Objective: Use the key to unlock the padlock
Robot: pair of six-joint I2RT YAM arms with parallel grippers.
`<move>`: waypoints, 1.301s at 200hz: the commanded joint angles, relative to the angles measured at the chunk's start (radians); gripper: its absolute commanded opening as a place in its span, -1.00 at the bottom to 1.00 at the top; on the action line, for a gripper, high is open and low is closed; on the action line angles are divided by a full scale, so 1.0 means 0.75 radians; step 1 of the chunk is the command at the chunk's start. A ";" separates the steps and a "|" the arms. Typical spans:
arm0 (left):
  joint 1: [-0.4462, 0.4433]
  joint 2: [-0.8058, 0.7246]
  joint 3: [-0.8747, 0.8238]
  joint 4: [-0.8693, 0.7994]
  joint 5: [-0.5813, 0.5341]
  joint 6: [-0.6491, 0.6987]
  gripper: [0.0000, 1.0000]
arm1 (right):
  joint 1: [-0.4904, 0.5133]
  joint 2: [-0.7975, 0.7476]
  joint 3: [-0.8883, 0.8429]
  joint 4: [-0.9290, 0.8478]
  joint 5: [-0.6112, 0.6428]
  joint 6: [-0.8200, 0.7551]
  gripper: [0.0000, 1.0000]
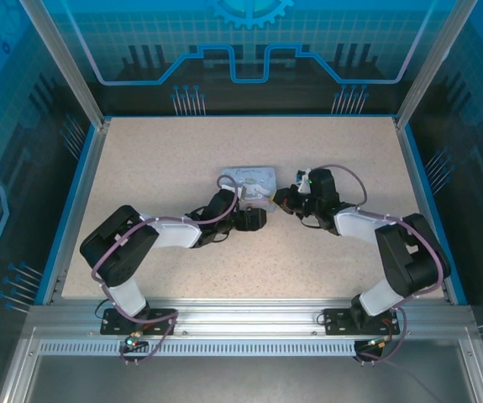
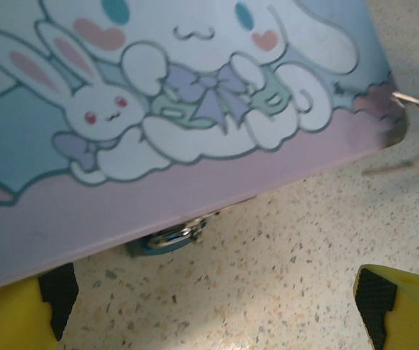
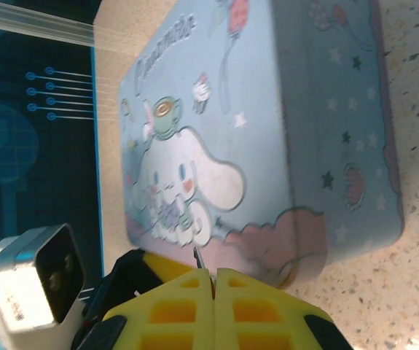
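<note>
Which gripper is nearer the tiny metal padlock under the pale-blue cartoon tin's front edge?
Left. The left gripper faces the padlock head-on, fingers open either side. The right gripper, shut on the thin metal key, sits off at a corner of the tin.

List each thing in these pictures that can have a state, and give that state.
tin, lid shut.
padlock, at the tin's front edge, half hidden; locked or not, cannot tell.
key, held, tip pointing toward the tin.
right gripper, shut on the key.
left gripper, open, empty.
</note>
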 commanded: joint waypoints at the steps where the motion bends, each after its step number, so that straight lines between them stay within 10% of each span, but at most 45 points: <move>1: -0.004 -0.009 -0.039 0.097 -0.045 0.052 0.97 | -0.027 -0.118 -0.004 -0.060 -0.005 -0.048 -1.00; 136: -0.030 0.184 0.016 0.190 -0.148 0.149 0.97 | -0.076 0.272 0.357 -0.036 -0.080 -0.027 -1.00; 260: -0.034 0.281 0.194 0.248 0.110 0.103 0.98 | -0.076 0.359 0.371 -0.047 -0.065 -0.039 -1.00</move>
